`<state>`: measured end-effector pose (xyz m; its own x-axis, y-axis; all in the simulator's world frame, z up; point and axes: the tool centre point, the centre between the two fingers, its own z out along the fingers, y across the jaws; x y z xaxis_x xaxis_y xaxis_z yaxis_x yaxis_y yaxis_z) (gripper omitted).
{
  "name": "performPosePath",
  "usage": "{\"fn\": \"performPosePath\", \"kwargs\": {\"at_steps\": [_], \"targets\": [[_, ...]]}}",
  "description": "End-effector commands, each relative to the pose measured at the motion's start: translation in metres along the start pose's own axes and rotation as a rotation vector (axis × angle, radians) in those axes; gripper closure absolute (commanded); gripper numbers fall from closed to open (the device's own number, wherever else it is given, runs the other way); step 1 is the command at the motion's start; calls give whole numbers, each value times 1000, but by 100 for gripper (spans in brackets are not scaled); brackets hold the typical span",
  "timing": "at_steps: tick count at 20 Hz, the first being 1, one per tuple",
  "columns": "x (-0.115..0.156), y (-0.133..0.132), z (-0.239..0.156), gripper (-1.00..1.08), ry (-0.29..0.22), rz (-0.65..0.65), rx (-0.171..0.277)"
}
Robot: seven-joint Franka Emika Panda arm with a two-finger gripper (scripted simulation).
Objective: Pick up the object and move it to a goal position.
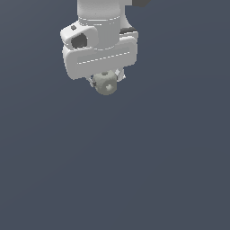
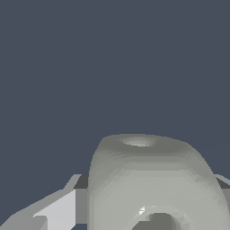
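The white gripper [image 1: 106, 80] hangs near the top of the exterior view, a little toward that view's left, and its upper part is cut off by the frame edge, so only a short stretch of the arm above the hand shows. Directly beneath the broad white body sits the object [image 1: 106, 84] — a small pale grey-green lump with rounded corners and a round dimple facing the camera. It is pressed up close under the hand, with short pale finger stubs showing on either side of it, touching or very nearly so. The fingers are mostly hidden by the gripper body and by the lump itself, so their tips are hard to make out from here.

The wrist view helps. There the object [image 2: 150, 179] fills the lower middle of the picture, cut off at the frame edge, one dimple on its far face and part of another on its near face. A pale finger [image 2: 58, 211] lies against one flank, and a sliver of the other shows at the opposite flank, mostly cut off. From both views together, the hand is closed around the lump, holding it.

Everything else is flat slate-blue background [image 1: 134, 170] — no edge, shadow or surface line shows, so I cannot tell whether the lump is lifted clear of anything.
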<state>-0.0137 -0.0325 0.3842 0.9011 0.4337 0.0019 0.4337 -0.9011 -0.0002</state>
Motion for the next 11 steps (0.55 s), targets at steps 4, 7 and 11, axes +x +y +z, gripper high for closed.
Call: {"fn": "performPosePath", "kwargs": {"at_steps": [4,7,11], "targets": [[-3,10,-26,108,-2,0,0],[-3,13,-33,108,-2,0,0],[-4,14,-36,108,-2,0,0]]}}
